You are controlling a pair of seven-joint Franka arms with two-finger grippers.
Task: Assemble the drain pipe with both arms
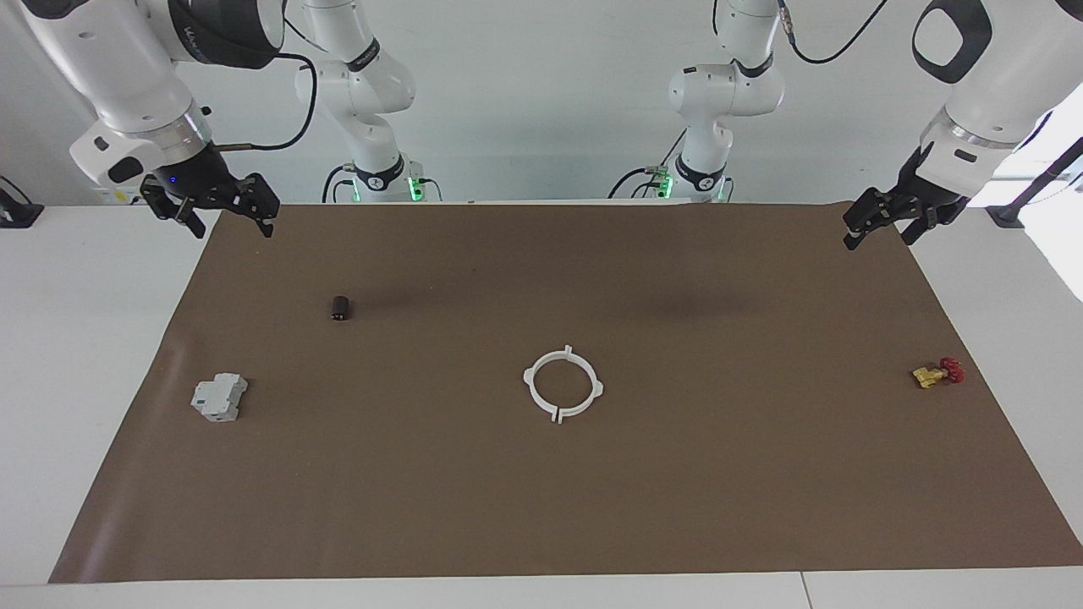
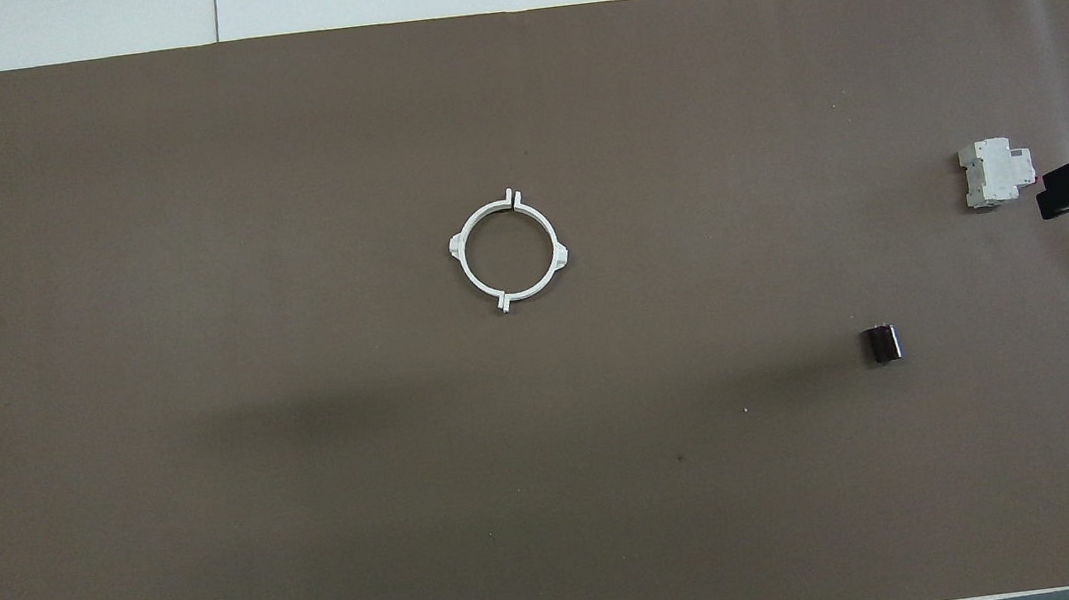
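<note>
Two hands hang in the air over the corners of the brown paper sheet (image 1: 541,474) nearest my robots. My left hand (image 1: 880,224) is black, its fingers spread and holding nothing; my right hand (image 1: 227,213) is the same, fingers apart and bare. Both are well apart from the drain pipe (image 1: 563,383), which lies flat on the matte paper about midway between them: two thin white plastic arcs closed into one ring, small tabs sticking out at the joints. Under my left hand's end sits a small yellow-and-red valve (image 1: 937,373). At my right hand's end lie a dark stubby cylinder (image 1: 340,308) and a grey blocky part (image 1: 219,397). White tabletop (image 1: 85,338) borders the sheet.
</note>
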